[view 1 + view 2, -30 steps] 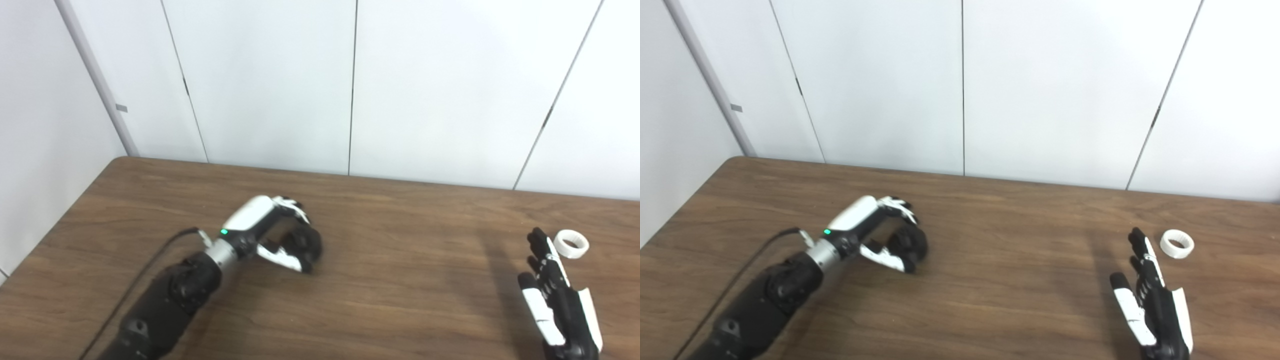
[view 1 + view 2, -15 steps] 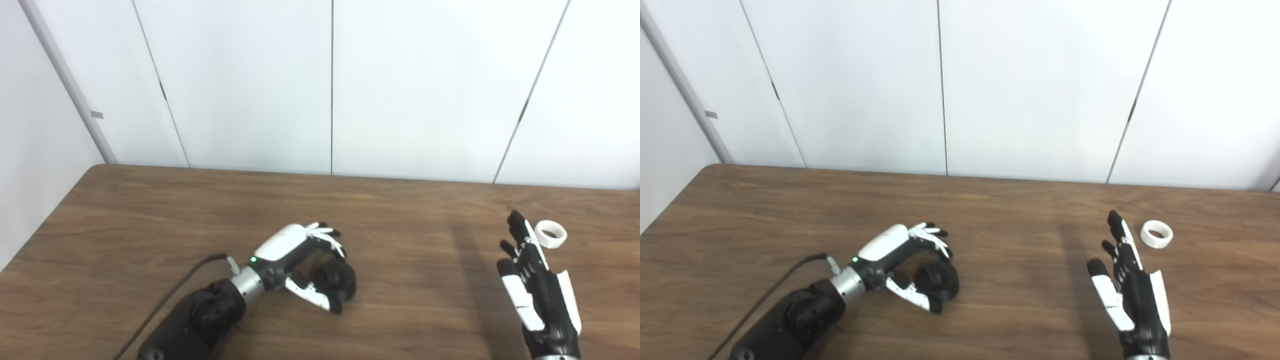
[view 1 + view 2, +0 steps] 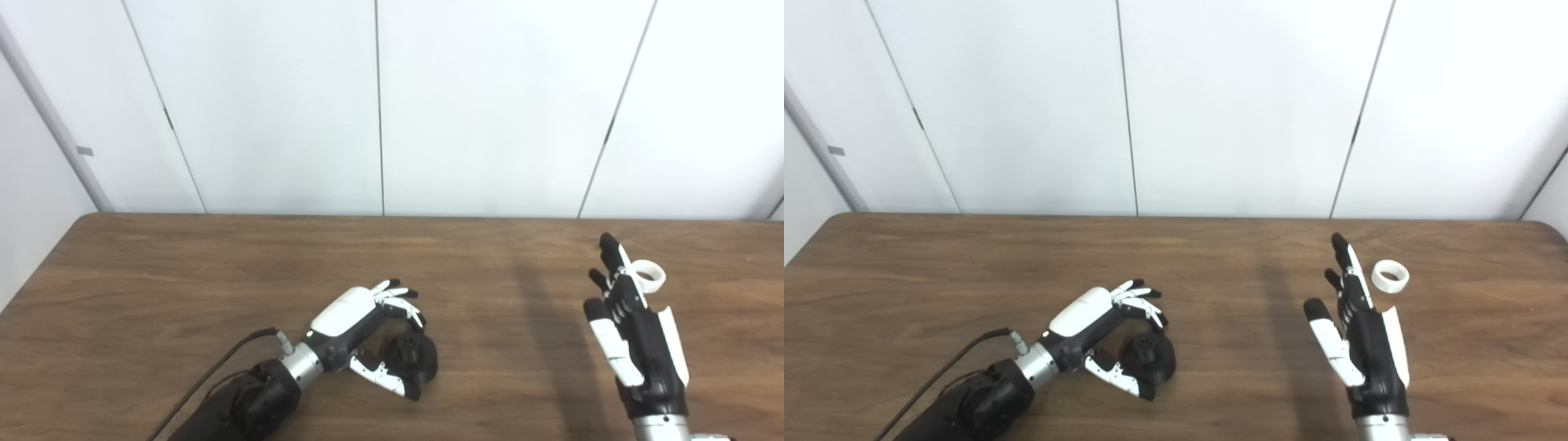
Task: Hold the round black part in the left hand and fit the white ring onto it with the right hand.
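Note:
The round black part (image 3: pixel 1150 358) lies on the wooden table (image 3: pixel 968 275) with a small knob on top. My left hand (image 3: pixel 1108 334) is cupped around it: the fingers (image 3: pixel 1142 301) are spread above it and the thumb (image 3: pixel 1118 376) lies against its near side, without a closed grip. The white ring (image 3: pixel 1390 276) lies on the table at the right. My right hand (image 3: pixel 1360 334) is open, fingers stretched out and edge-up, just left of the ring and not touching it. In the left eye view the ring (image 3: pixel 650 277) is partly hidden behind the right fingers (image 3: pixel 615 260).
White wall panels (image 3: pixel 1237 104) stand along the table's far edge. A black cable (image 3: pixel 943 367) runs along my left forearm. The table's right corner (image 3: pixel 1552 229) is well to the right of the ring.
The camera has swung, shifting the whole picture. My left fingers have lifted off the black part and spread. My right hand has reached farther along the ring's left side.

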### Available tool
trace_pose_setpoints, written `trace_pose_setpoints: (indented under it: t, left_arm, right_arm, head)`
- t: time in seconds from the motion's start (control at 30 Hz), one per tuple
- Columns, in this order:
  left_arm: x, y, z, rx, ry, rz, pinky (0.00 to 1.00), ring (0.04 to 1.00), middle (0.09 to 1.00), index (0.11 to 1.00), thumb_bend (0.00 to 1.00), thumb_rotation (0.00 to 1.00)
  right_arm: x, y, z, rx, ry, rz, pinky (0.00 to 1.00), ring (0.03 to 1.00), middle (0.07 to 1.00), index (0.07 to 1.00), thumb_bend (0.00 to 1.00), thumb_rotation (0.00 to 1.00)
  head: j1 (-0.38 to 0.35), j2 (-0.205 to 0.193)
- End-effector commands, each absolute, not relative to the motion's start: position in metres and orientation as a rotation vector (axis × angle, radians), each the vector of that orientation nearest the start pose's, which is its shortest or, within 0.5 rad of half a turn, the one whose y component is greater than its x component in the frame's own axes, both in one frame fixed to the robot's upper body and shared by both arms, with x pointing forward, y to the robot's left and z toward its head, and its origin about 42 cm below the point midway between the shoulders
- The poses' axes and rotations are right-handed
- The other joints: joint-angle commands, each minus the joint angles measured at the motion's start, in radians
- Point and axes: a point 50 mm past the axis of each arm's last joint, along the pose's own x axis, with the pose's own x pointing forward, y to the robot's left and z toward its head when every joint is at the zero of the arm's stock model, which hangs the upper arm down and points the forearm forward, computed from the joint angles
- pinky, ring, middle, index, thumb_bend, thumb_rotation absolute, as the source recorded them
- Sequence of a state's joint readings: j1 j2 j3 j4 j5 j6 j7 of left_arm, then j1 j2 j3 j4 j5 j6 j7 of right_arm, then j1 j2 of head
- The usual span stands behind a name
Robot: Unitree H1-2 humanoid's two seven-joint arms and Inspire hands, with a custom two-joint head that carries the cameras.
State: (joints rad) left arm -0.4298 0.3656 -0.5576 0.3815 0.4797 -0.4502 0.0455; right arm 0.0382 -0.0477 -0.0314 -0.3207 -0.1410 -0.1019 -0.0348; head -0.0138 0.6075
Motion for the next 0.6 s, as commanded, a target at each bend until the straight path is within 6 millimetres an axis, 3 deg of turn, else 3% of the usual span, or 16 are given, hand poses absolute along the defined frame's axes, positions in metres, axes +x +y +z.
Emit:
trace_pose_setpoints:
  t: [0.0,0.2,0.57]
  left_arm:
    - [0.378,0.173,0.125,0.911,-0.535,-0.721,1.00,0.900,0.715,0.479,0.52,0.06]
    - [0.372,0.170,0.121,0.925,-0.535,-0.775,1.00,0.904,0.719,0.479,0.52,0.06]
    - [0.373,0.183,0.113,1.017,-0.519,-0.811,1.00,0.908,0.713,0.478,0.52,0.06]
  right_arm:
    - [0.261,-0.230,0.196,-0.186,-0.442,-0.083,0.94,0.999,0.987,0.970,0.50,0.79]
    - [0.259,-0.227,0.204,-0.204,-0.457,-0.093,0.89,0.978,0.974,0.961,0.48,0.78]
    - [0.258,-0.226,0.229,-0.216,-0.508,-0.123,0.92,0.974,0.962,0.948,0.51,0.78]
  head:
    - [-0.018,0.014]
    - [-0.049,0.052]
    - [-0.086,0.078]
